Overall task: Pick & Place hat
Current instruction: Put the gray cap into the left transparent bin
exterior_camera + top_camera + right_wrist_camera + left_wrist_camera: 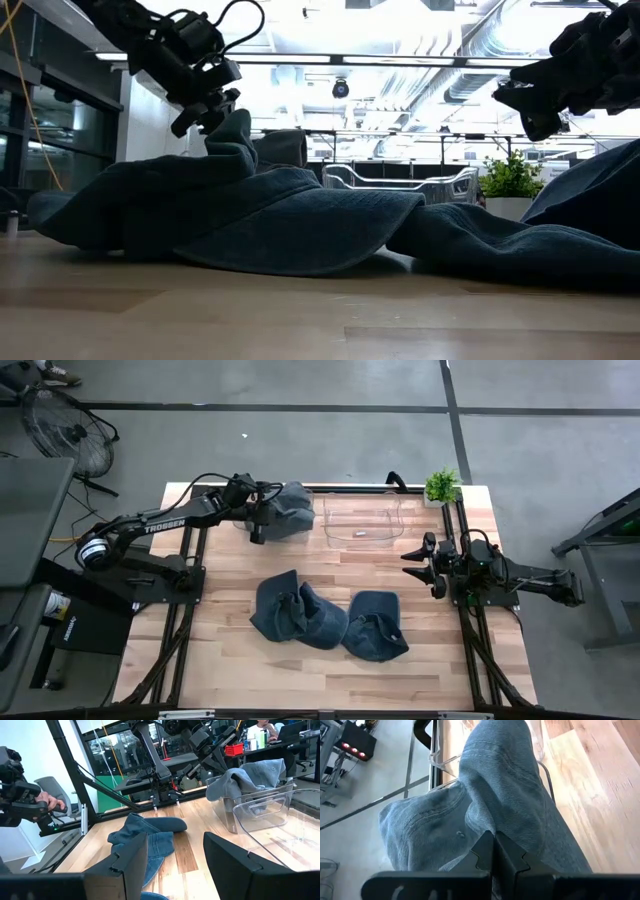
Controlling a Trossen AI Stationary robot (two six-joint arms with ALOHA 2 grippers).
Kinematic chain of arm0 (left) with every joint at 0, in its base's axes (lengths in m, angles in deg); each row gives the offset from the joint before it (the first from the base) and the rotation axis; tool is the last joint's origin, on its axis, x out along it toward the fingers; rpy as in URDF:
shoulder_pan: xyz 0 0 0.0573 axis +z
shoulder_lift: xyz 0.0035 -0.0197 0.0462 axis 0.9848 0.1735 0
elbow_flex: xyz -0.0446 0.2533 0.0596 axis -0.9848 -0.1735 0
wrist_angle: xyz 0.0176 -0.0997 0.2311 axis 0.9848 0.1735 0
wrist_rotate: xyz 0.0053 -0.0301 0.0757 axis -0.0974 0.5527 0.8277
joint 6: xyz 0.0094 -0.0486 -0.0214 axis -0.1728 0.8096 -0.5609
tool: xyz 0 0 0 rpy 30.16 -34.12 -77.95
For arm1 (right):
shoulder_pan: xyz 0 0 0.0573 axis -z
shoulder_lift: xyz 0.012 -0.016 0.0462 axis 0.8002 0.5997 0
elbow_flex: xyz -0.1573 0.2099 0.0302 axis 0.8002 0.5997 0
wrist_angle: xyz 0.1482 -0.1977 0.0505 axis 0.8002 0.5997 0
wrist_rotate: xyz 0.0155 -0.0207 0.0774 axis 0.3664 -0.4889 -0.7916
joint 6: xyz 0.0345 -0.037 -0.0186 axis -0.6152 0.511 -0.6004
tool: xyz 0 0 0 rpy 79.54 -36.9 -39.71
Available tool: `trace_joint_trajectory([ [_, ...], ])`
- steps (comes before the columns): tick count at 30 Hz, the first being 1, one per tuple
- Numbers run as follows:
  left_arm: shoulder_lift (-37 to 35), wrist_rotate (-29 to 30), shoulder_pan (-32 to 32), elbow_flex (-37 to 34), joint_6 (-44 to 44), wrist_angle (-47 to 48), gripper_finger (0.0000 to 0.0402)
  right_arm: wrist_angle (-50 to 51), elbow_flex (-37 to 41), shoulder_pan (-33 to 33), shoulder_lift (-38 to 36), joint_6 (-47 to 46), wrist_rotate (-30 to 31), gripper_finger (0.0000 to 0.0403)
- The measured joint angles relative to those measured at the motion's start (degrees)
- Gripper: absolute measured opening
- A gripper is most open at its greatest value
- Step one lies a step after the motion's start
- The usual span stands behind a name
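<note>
The left hand point(262, 512) is closed on a denim hat point(288, 510) and holds it raised at the far side of the bench point(230, 660), over the left one of two clear plastic bins point(362, 520). In the left wrist view the two fingers point(495, 852) meet tightly on a fold of the hat's fabric point(510, 785), and the rest of the hat hangs away from them. In the right wrist view the same hat point(250, 777) drapes over the near rim of the left bin point(260, 815), partly inside it.

The right hand point(428, 565) is open and grips nothing. It hovers at the right edge of the bench, just beside the right bin's right end. Its two fingers point(125, 857) stand well apart in the right wrist view.

Two more denim hats lie flat on the bench nearer the front. One hat point(295, 610) lies at the middle. The other hat point(375, 625) lies just to its right, and the two touch at their edges. In the low view these hats point(250, 215) fill the foreground.

A small potted plant point(441, 486) stands at the far right corner of the bench, near the right bin. A floor fan point(62, 428) stands off the bench at the far left.
</note>
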Motion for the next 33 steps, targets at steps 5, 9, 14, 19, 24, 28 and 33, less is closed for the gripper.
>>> trace_joint_trajectory([
  [5,-0.01,0.08,0.0,0.0,1.47,-0.09,0.0,0.0,0.01,0.0,0.0,0.0,0.02,0.0188],
  [9,-0.4,0.99,-0.02,0.08,3.49,-0.03,0.0,0.0,-0.01,0.0,0.0,0.0,0.01,0.0188],
  [14,-1.96,1.13,0.0,2.13,4.56,1.5,0.0,0.0,0.0,-0.02,0.0,0.99,0.23,0.0188],
  [19,-2.23,1.33,-0.02,7.69,5.03,7.4,0.0,-2.22,0.06,-0.02,-0.02,5.98,7.61,0.0188],
  [24,-2.23,1.36,-0.02,12.38,5.16,11.26,0.0,-6.95,0.06,0.0,-0.02,-5.48,10.88,0.0188],
  [28,-2.23,1.72,-0.02,14.34,5.93,12.79,0.0,-8.6,0.06,0.0,-0.02,-10.34,15.41,0.0188],
  [33,-2.23,1.73,-0.02,15.92,6.19,13.51,0.0,-9.07,0.04,0.02,0.3,-24.24,27.69,0.0188],
])
